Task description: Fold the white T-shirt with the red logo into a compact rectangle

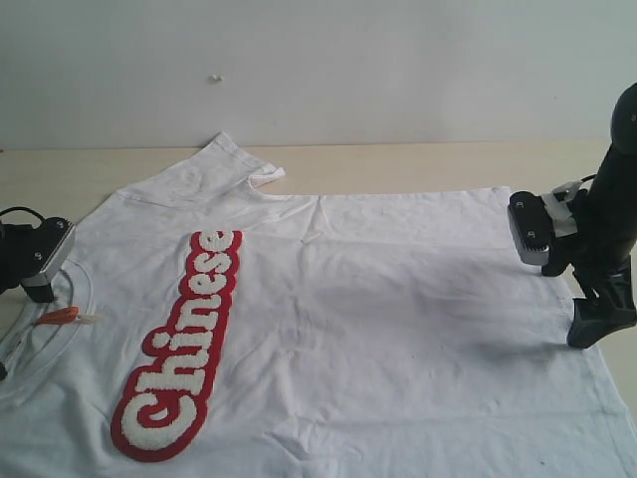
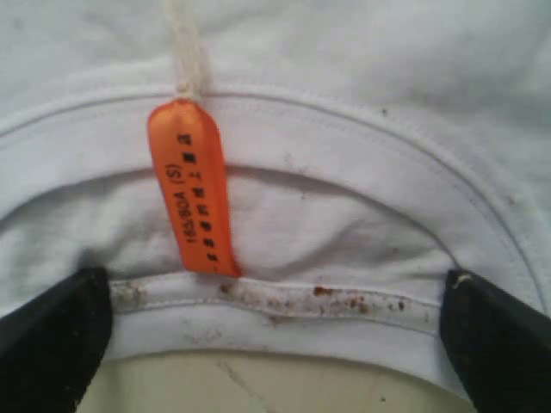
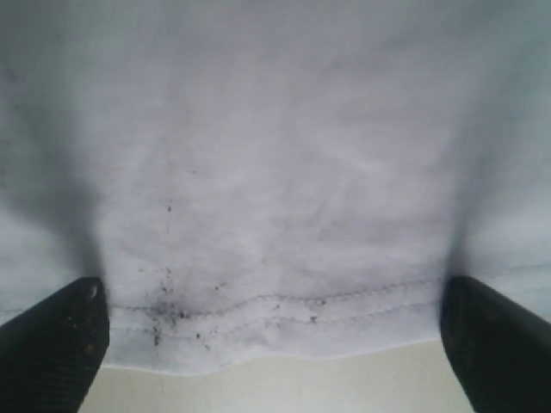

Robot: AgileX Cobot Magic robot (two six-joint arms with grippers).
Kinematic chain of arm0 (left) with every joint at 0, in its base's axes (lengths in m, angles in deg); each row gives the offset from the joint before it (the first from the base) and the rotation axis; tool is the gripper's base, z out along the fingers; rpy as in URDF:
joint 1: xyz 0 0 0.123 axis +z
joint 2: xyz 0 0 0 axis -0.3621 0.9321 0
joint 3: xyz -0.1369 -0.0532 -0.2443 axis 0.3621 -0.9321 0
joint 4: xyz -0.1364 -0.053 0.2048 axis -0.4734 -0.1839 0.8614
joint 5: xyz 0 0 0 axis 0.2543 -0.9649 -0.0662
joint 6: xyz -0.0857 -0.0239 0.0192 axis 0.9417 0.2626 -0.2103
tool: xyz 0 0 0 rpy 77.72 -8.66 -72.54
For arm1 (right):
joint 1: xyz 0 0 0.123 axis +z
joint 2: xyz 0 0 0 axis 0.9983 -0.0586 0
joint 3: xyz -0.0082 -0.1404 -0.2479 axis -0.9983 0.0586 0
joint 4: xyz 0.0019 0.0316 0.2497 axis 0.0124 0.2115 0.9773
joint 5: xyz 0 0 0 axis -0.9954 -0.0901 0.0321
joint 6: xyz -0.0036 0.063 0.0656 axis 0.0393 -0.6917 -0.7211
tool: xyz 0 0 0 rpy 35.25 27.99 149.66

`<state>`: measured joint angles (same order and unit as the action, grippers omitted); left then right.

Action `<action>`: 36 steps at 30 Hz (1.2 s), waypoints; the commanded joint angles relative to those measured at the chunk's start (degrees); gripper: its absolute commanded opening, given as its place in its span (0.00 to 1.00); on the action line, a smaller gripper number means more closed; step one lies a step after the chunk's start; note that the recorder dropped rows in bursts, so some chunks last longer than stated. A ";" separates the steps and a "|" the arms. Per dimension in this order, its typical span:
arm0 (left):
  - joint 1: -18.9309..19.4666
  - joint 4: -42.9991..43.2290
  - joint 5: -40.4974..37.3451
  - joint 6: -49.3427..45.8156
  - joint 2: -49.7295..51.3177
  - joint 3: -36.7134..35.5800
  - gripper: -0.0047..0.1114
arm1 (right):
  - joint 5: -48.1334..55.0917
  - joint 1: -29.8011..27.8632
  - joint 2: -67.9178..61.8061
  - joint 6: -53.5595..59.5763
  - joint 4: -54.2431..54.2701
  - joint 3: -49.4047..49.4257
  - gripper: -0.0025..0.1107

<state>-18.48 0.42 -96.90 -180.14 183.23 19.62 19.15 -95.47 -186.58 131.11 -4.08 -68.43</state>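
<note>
Matt cotton white T-shirt (image 1: 398, 299), fuzzy red logo (image 1: 179, 349), glossy orange tag (image 2: 191, 185).

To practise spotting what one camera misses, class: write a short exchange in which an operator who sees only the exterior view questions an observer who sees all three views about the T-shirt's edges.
Operator: Is the white T-shirt clean near the left tool?
Observer: No, reddish-brown specks dot the collar band between its fingers.
Operator: And at the right tool?
Observer: Dark specks sit along the double-stitched hem there.
</note>
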 commanded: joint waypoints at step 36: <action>0.13 0.65 0.17 0.53 1.29 -0.30 0.93 | -1.36 0.13 -0.44 0.48 -0.18 0.05 0.95</action>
<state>-18.48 0.42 -96.90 -180.14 183.23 19.62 18.21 -95.47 -187.09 131.11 -4.18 -68.43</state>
